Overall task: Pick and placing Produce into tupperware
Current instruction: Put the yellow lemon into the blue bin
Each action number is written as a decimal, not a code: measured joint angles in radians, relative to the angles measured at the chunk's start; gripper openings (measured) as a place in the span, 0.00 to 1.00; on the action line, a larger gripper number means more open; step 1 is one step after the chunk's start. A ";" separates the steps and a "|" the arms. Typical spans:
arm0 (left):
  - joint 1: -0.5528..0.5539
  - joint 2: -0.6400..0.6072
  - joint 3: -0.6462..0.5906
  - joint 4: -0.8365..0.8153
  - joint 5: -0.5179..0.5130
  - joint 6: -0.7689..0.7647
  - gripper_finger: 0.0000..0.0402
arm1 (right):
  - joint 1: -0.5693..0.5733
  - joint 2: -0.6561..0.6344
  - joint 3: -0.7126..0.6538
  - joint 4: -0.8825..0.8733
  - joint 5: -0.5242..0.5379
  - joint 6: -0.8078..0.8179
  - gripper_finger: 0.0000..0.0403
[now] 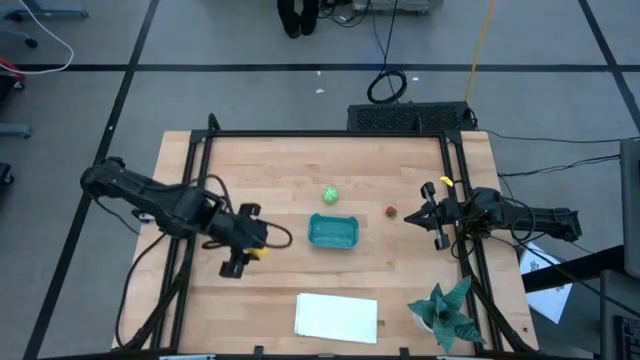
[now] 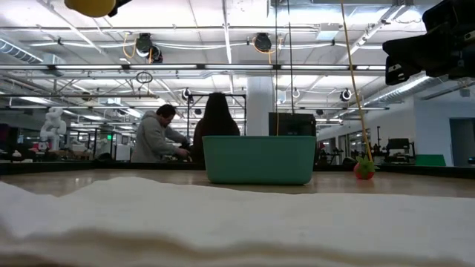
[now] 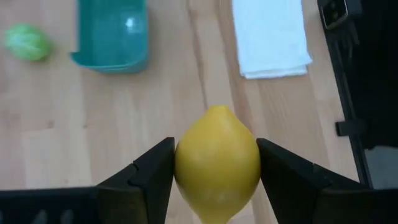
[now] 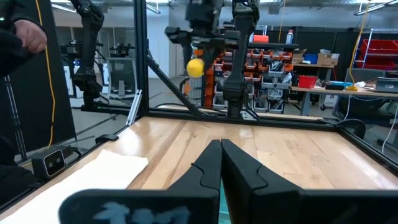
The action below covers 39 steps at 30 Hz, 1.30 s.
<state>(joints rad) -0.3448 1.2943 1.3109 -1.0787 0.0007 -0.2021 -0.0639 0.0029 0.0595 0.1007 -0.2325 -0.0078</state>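
My left gripper (image 1: 254, 252) is shut on the yellow lemon-like piece (image 3: 216, 163), high above the table's left half and left of the teal tupperware (image 1: 333, 231). The tub stands on its flat bottom at the table's middle. The light green ball (image 1: 330, 194) lies on the wood just beyond the tub. The small dark red piece (image 1: 391, 212) lies to the tub's right. My right gripper (image 1: 415, 215) is shut and hangs level by the right edge, its tips just right of the red piece. My left gripper pinches the lemon's two opposite sides (image 3: 180, 168) between its two fingers (image 3: 149, 177). The fingers slant down from the table's left side, and the lemon's long axis runs along them. The lemon (image 2: 93, 6) is lifted well clear of the table.
A folded white cloth (image 1: 337, 317) lies at the near edge, and a spiky teal plant (image 1: 447, 312) stands at the near right corner. A black frame (image 1: 320, 133) runs along the table's sides. People stand in the room beyond.
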 joint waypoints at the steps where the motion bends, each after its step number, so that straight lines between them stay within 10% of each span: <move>1: 0.012 -0.014 0.000 -0.007 -0.001 -0.002 0.53 | 0.000 0.000 0.000 0.000 0.000 0.000 0.00; 30: 0.340 -0.090 -0.001 -0.068 0.017 0.072 0.53 | 0.000 0.000 0.000 0.000 0.000 -0.005 0.00; 39: 0.487 -0.040 -0.002 0.041 0.161 0.142 0.53 | 0.000 0.000 0.000 0.000 0.000 -0.008 0.00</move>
<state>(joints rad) 0.1422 1.2545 1.3093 -1.0376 0.1621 -0.0596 -0.0636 0.0032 0.0593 0.1004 -0.2325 -0.0154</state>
